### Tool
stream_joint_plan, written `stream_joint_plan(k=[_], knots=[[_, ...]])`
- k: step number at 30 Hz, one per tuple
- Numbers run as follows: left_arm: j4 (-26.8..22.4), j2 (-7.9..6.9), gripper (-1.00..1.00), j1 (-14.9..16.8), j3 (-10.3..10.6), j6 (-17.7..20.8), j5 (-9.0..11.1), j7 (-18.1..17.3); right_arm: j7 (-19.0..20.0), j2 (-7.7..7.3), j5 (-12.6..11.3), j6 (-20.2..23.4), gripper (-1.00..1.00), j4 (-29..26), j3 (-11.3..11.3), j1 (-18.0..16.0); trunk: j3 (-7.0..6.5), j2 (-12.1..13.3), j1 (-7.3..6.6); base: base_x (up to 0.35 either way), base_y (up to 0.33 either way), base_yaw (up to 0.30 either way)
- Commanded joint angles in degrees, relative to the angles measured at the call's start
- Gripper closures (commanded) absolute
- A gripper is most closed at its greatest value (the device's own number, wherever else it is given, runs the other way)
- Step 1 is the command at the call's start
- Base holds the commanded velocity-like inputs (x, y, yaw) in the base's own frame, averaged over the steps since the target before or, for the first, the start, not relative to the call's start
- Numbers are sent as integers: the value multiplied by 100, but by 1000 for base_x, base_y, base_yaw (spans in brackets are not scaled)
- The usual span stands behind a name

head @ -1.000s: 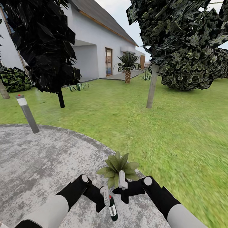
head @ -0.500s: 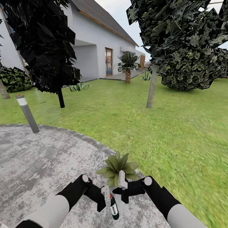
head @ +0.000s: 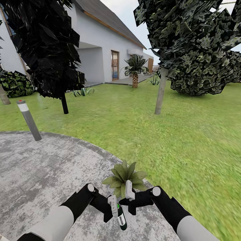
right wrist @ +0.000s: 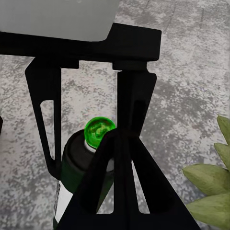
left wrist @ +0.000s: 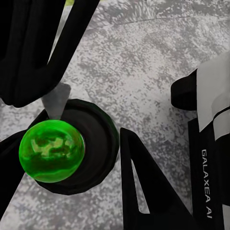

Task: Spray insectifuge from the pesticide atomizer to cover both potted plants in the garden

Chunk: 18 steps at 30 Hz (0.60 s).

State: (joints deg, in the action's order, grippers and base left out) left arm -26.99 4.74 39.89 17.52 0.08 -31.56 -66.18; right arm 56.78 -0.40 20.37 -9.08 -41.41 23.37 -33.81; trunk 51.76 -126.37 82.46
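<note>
My left claw (head: 113, 205) is clamped on the pesticide atomizer (head: 121, 217), its dark green stem slanting down over the round grey patio (head: 40, 167) of the garden; my right claw (head: 129, 191) hangs just beside it, whether closed I cannot tell; a potted plant (head: 124, 175) sits at the patio's edge, next to the lawn (head: 187, 140).

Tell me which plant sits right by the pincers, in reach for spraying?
The small potted plant at the stone patio's edge, just beyond both pincers. The palm and spiky agave stand far off near the house.
</note>
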Motion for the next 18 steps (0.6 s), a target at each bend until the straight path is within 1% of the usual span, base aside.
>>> stream_joint_plan(k=[1,5,7,8,10,11,13,14,16,17,18], knots=[[-8,1,100,2,-3,1,-26,-17,-9,-3,54,-58,100,-7,10,-3,5,-2,-1,0,0,0],[0,-21,100,-8,7,-3,-41,-17,-9,-3,54,-58,100,-7,10,-3,5,-2,-1,0,0,0],[12,-67,100,-29,6,-8,-65,-19,-9,-3,54,-58,100,-7,10,-3,5,-2,-1,0,0,0],[33,-123,100,-43,6,-9,-82,-23,-9,-3,56,-58,100,-6,10,-3,5,-2,-1,0,0,0],[65,-333,100,-62,30,-10,-99,-25,-9,-3,61,-58,100,0,10,-3,5,-2,-1,0,0,0],[72,-404,100,-67,37,-9,-101,-26,-9,-3,62,-58,100,0,10,-3,5,-2,-1,0,0,0],[84,-598,100,-75,49,-8,-104,-26,-9,-3,63,-58,100,1,10,-3,5,-2,-1,0,0,0],[86,-664,100,-76,53,-8,-105,-26,-9,-3,66,-58,100,1,10,-3,5,-2,-1,0,0,0],[93,-890,100,-77,57,-8,-105,-26,-9,-3,75,-58,100,2,10,-3,5,-2,-1,0,0,0],[95,-975,100,-77,58,-11,-105,-26,-9,-3,77,-58,100,2,10,-3,5,-2,-1,0,0,0],[96,-1111,100,-78,54,-13,-103,-26,-9,-3,79,-58,100,5,7,-3,5,-2,-1,0,0,0]])
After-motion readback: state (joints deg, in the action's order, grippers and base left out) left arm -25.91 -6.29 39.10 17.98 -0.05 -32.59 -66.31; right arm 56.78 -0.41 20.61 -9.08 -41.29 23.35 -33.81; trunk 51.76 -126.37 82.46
